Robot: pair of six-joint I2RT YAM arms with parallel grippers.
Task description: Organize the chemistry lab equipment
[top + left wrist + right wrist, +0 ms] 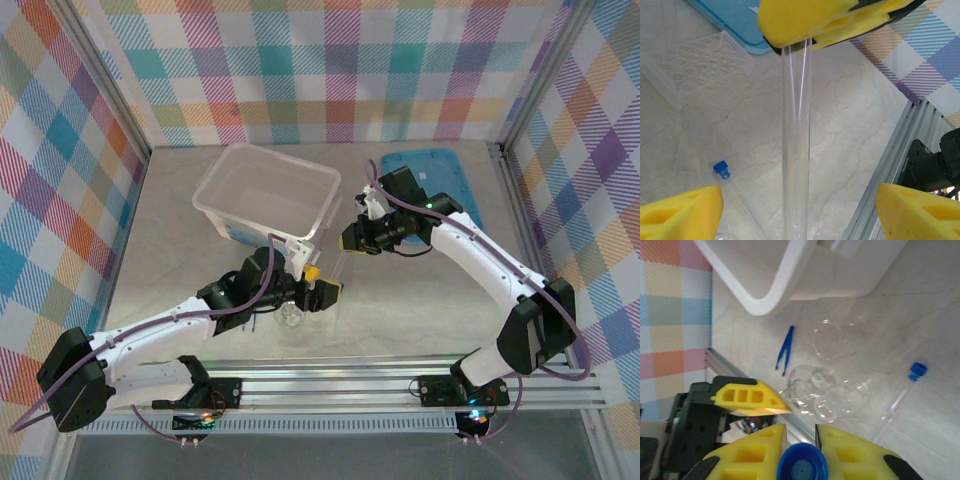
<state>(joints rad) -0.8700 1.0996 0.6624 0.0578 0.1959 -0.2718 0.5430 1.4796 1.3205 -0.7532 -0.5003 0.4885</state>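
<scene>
Now mid-handover: right fingers (pixel 747 460) pinch tube (pixel 796 150) at cap (pixel 801 467), left fingers (pixel 680 215) wide, empty; nxt prob. tube into box (pixel 260 195).

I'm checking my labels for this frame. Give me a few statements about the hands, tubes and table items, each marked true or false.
1. The right hand is shut on the blue cap of a clear tube. True.
2. The left hand clamps that tube. False: its fingers stand open on either side of it.
3. The blue tweezers lie inside the plastic box. False: they lie on the table beside it.
4. A second blue-capped tube lies on the table. True.
5. The blue lid covers the box. False: it lies on the table, apart from the open box.
</scene>
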